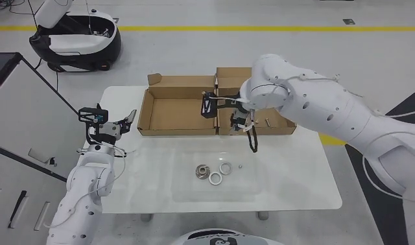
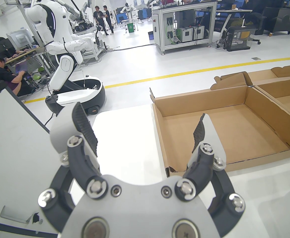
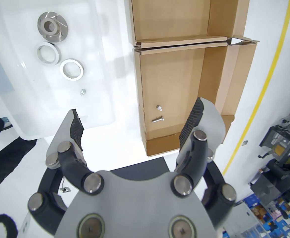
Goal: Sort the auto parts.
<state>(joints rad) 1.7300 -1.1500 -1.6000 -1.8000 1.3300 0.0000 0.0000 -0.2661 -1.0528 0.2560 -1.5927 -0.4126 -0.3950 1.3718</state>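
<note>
In the top view, the left gripper point(image 1: 124, 122) is over the left end of the table point(image 1: 155, 180), its jaws spread with nothing between them. The empty box point(image 1: 175, 107) lies just ahead of the jaws. The right gripper point(image 1: 245, 132) is over the near wall of the box with bolts point(image 1: 227, 80), jaws also spread and bare. The clear tray point(image 1: 249, 188) sits near these jaws, on the side away from the boxes. It holds a metal disc point(image 1: 201, 172), two rings point(image 1: 213, 178) point(image 1: 225, 168) and a small nut point(image 1: 240, 166).

In the left wrist view, the left gripper point(image 2: 140, 111) is released and grips nothing. The empty box point(image 2: 221, 130) lies straight ahead of one fingertip, its corner close to the jaws. The box with bolts point(image 2: 283, 97) touches it on the far side.

In the right wrist view, the right gripper point(image 3: 136, 105) is wide apart and holds nothing. Two bolts point(image 3: 159, 107) point(image 3: 158, 119) lie in the box with bolts point(image 3: 174, 75), just inside one fingertip and clear of it. Beyond the other fingertip is the tray point(image 3: 11, 80). The nut point(image 3: 82, 91) is closest to the jaws, then the rings point(image 3: 71, 69) point(image 3: 48, 53), with the disc point(image 3: 52, 27) farthest. The empty box point(image 3: 169, 6) lies farther ahead of the jaws.
</note>
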